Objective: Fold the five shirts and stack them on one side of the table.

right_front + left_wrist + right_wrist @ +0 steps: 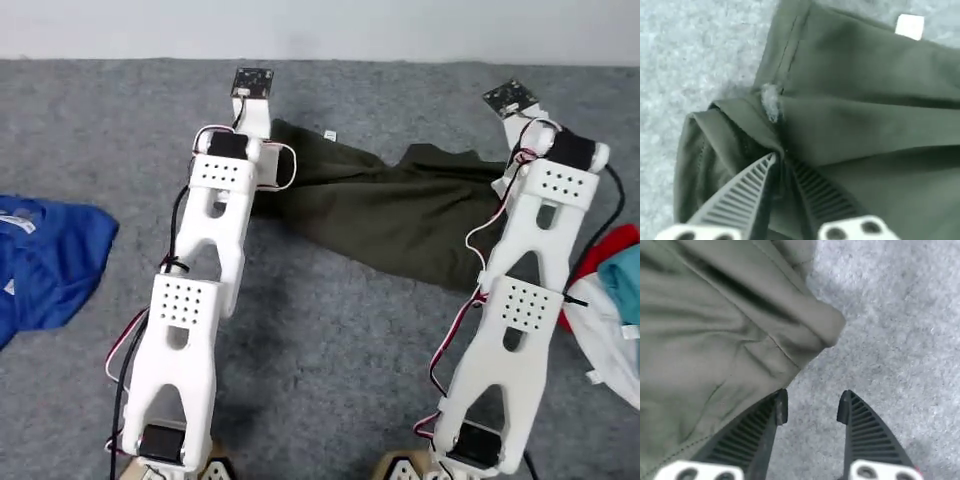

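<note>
An olive green shirt point(390, 215) lies crumpled across the back middle of the grey table cover, between my two arms. At its left end, my left gripper point(782, 162) is shut on a bunched fold of the olive shirt point(865, 100), close to a seam and a bit of lint. At the shirt's right end, my right gripper point(812, 407) is open. One of its fingers point(767, 425) rests along the hem of the olive shirt point(700, 340), the other over bare cover, with nothing between them.
A blue shirt point(45, 255) lies crumpled at the left edge. At the right edge sits a heap of red point(610, 255), teal point(625, 285) and white point(605, 330) shirts, close to the right arm point(545, 200). Grey cover point(330, 360) lies bare in front.
</note>
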You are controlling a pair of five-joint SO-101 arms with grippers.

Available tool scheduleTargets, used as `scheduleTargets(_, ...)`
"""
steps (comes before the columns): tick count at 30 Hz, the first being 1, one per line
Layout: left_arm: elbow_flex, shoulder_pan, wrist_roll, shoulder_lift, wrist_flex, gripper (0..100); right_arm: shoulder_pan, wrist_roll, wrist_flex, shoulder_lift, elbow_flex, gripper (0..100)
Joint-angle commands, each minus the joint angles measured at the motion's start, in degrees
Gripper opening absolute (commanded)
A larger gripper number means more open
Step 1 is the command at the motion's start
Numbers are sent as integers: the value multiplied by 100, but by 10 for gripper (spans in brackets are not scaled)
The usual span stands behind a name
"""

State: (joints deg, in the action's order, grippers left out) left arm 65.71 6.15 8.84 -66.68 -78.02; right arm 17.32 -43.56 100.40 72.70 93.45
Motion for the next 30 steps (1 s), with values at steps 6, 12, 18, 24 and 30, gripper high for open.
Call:
scheduleTargets(6,919,62,-44,97,62,13,145,97,224,-391,264,177)
scheduleTargets(12,1226,158,-9,35,404,15,145,501,224,-435,264,177)
scheduleTargets(18,1095,466,-9,44,1987,15,295,475,268,-444,264,177)
scheduleTargets(24,1068,642,-44,35,3358,15,426,466,268,-444,264,177)
scheduleTargets(30,479,554,-53,26,3437,21,286,466,277,-444,255,177)
